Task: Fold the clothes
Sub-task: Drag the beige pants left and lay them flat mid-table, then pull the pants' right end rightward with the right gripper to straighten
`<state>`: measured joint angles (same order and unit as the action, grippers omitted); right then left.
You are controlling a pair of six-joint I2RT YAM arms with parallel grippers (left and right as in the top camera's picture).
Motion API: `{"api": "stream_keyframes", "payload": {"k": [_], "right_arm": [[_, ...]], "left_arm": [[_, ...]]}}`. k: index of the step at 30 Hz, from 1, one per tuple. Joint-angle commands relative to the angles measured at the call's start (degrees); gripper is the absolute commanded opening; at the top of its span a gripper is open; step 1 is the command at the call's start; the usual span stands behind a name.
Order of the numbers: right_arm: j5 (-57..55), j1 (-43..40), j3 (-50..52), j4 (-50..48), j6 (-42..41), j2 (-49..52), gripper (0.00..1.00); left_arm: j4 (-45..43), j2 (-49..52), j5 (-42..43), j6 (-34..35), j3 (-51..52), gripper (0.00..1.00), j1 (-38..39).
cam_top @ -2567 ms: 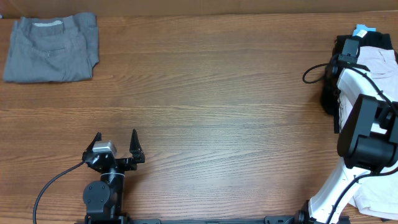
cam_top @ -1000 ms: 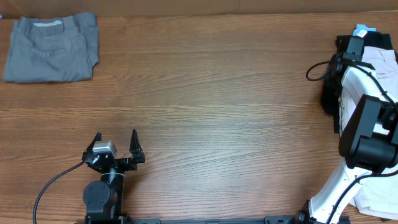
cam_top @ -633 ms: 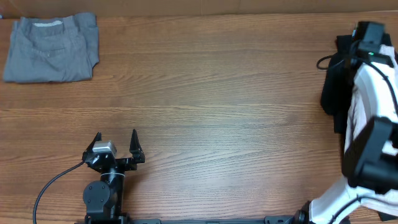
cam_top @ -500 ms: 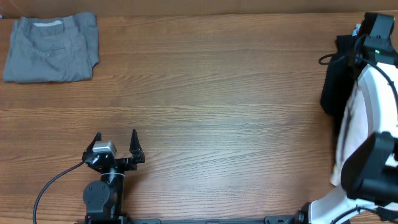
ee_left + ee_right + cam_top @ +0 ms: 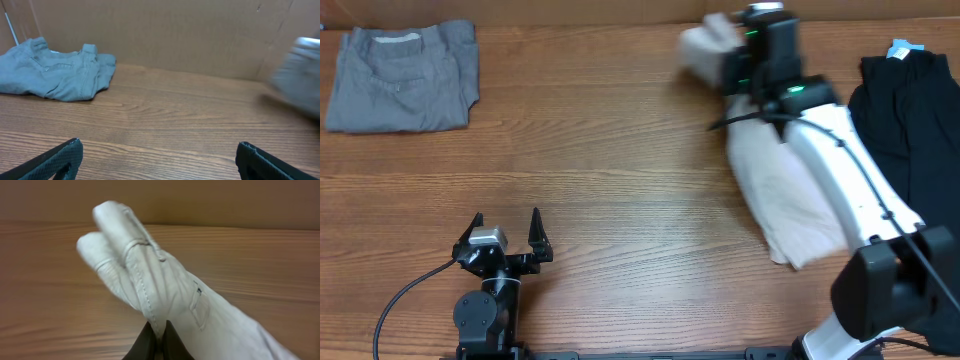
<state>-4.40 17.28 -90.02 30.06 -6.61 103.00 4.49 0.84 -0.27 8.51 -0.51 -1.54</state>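
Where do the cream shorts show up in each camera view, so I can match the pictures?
Overhead: the cream shorts are right of centre, running from near the top edge downward.
Left wrist: probably the pale blur at the right edge; it is too blurred to be sure.
Right wrist: centre frame, pinched from below by the right gripper.
Shared landmark: the wooden table, seen in all three views.

Smooth wood-grain table (image 5: 620, 150) with faint sheen, cream shorts (image 5: 165, 290) of soft matt stitched cloth, grey shorts (image 5: 405, 78) of creased matt cloth at the table's far-left corner.
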Motion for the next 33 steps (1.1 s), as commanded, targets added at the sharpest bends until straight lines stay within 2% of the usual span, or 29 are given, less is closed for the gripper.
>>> {"api": "stream_keyframes", "payload": {"k": [1,4,10,11,12,14,15,17,19,21,22,23,28,33], "right_arm": [[9.7,7.3,-1.9,-3.1,-8.9,1.7,0.04],[11.5,14.1,-1.9,-7.3,-14.8,4.5,0.04],[11.9,24.7,-1.9,-13.7,-19.9,8.2,0.04],[11.2,26.1,-1.9,-14.3,-20.3,8.2,0.09],[9.6,27.1,-1.9,-14.8,-20.3,8.2,0.22],[6.6,28.0,-2.2,-15.3,-20.2,8.1,0.65],[5.6,28.0,-2.5,-15.1,-20.2,8.1,0.79],[5.3,27.4,-3.7,-13.7,-20.0,8.1,0.80],[4.8,25.7,-5.7,-10.1,-20.0,7.5,0.81],[2.6,23.2,-8.6,-4.5,-20.0,6.3,0.86],[1.5,21.8,-10.3,-1.2,-20.0,5.6,0.91],[0.5,20.2,-12.1,2.5,-20.0,4.9,1.00],[-0.5,11.1,-20.7,22.1,-20.0,1.8,1.00],[-0.9,1.4,-22.0,41.8,-20.0,0.5,1.00]], "left_arm": [[-0.1,-0.6,0.0,-1.2,0.2,1.00,-0.3],[-0.1,-0.6,0.0,-1.2,0.2,1.00,-0.3],[-0.1,-0.6,0.0,-1.2,0.2,1.00,-0.3],[-0.1,-0.6,0.0,-1.2,0.2,1.00,-0.3],[-0.1,-0.6,0.0,-1.2,0.2,1.00,-0.3],[-0.1,-0.6,0.0,-1.2,0.2,1.00,-0.3],[-0.1,-0.6,0.0,-1.2,0.2,1.00,-0.3],[-0.1,-0.6,0.0,-1.2,0.2,1.00,-0.3],[-0.1,-0.6,0.0,-1.2,0.2,1.00,-0.3],[-0.1,-0.6,0.0,-1.2,0.2,1.00,-0.3],[-0.1,-0.6,0.0,-1.2,0.2,1.00,-0.3],[-0.1,-0.6,0.0,-1.2,0.2,1.00,-0.3],[-0.1,-0.6,0.1,-1.2,0.2,1.00,-0.3],[-0.1,-0.6,0.0,-1.2,0.2,1.00,-0.3]]}}
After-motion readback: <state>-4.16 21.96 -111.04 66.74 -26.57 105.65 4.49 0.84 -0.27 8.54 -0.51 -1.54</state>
